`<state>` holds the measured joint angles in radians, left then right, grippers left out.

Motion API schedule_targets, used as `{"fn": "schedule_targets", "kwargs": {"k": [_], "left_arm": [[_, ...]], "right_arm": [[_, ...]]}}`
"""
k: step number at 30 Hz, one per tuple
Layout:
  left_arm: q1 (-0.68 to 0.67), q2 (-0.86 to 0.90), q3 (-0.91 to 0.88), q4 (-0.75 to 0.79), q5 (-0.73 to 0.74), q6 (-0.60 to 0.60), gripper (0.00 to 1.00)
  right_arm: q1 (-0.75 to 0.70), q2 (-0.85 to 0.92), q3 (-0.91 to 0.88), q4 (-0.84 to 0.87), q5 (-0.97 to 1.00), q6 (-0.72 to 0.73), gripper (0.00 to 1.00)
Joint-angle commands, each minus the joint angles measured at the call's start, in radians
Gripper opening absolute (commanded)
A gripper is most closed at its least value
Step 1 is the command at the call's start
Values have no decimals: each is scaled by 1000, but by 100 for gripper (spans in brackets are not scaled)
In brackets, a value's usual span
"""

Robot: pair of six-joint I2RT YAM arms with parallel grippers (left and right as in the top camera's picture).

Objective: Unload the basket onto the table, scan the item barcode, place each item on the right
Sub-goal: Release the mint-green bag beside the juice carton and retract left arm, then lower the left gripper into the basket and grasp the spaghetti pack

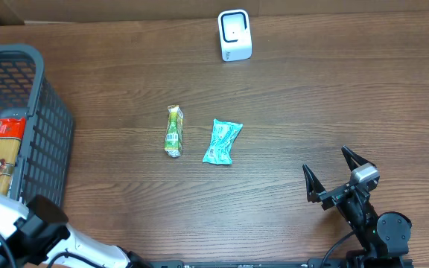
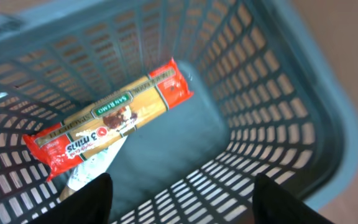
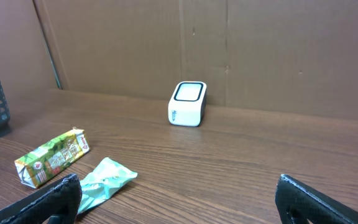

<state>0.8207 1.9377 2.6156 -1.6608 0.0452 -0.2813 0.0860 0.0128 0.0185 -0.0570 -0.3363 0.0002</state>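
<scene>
On the surface (image 1: 311, 97), the grey basket (image 1: 51, 126) stood below the left jaws, which hung open and empty above the pasta packet (image 2: 110, 118) lying slantwise on its floor. A crooked descent could snag the mesh, or pinch only slippery wrapper and drop it. The right jaws stood wide open, empty, well apart from the scanner (image 1: 234, 35).

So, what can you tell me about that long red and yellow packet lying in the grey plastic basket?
It is a long, flat packet of pasta in glossy plastic film: red ends, a golden-yellow middle, a green label band and "3 mins" in white. It lies slantwise inside the grey lattice basket, one end on a pale wrapper beneath. The left gripper hovers above, jaws apart, not touching it.
</scene>
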Motion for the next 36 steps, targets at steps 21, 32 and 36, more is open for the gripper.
{"fn": "schedule_targets", "kwargs": {"k": [21,32,36], "left_arm": [[-42,71,-802,513,-185,411,90],[-41,80,-1030,927,-264,679,97],[-28,98,-1057,998,-282,740,99]], "right_arm": [[4,-9,-11,2,2,-1,100],[4,-9,-11,2,2,-1,100],[4,-9,-11,2,2,-1,100]]}}
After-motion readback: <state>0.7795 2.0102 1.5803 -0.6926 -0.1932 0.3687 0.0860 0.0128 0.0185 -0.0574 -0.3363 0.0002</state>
